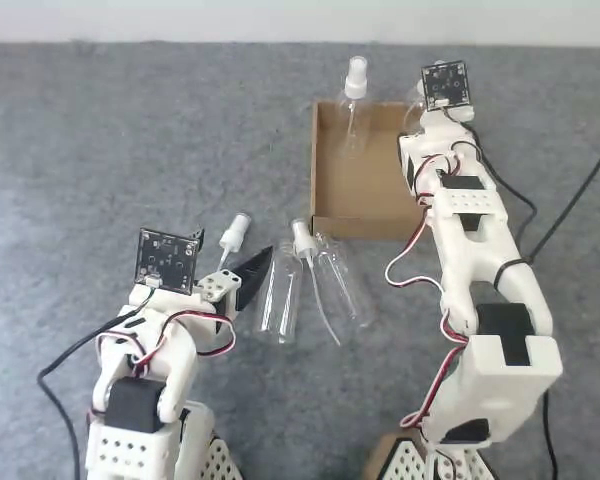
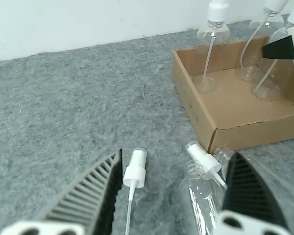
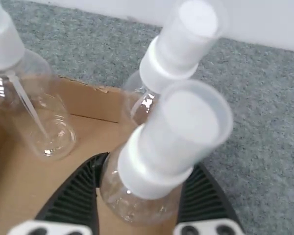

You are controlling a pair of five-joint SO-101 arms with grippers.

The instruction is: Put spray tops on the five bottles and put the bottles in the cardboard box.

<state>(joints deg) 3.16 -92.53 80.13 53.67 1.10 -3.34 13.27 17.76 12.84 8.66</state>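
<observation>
The cardboard box (image 1: 352,190) lies at the table's far middle. In it stand three clear bottles with spray tops: one in the far left corner (image 1: 355,88), one at the back (image 3: 179,46), and one (image 3: 159,161) held between the fingers of my right gripper (image 3: 137,203) at the box's right side. My left gripper (image 2: 171,196) hovers open over the mat. Between its fingers lie a loose spray top (image 2: 134,169) and a bottle on its side (image 2: 201,188) with another loose spray top beside its neck. A second bottle (image 1: 342,285) lies beside that one.
Grey felt covers the table (image 1: 130,130), with open room left of the box. The right arm (image 1: 475,250) stretches along the box's right side. A black cable (image 1: 570,205) trails at the right edge.
</observation>
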